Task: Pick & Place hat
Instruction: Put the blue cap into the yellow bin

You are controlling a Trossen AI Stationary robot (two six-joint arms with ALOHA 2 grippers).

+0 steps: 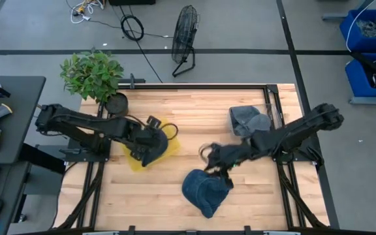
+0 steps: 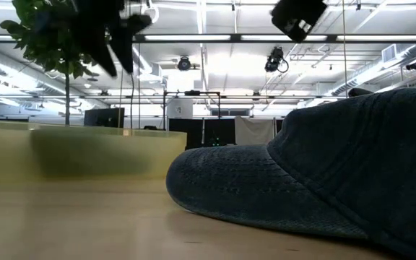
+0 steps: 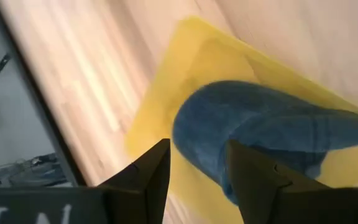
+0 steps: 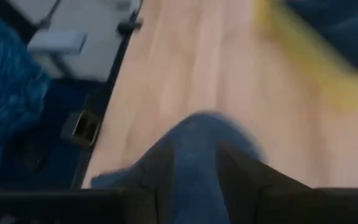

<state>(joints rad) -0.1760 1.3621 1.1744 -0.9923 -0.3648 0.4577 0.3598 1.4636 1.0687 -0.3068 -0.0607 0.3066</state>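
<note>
One denim hat [image 1: 150,149] already lies in the yellow tray [image 1: 168,147] under the open left hand [image 3: 194,177], while the right hand [image 1: 217,171], fingers parted, hovers over the second hat [image 1: 204,190] lower centre on the desk [image 1: 194,117], unplaced.

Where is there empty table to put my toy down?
Bare wood lies along the back edge between the plant pot and the grey hat, and at the front left corner. The middle is crowded: yellow tray, blue hat, both arms.
</note>
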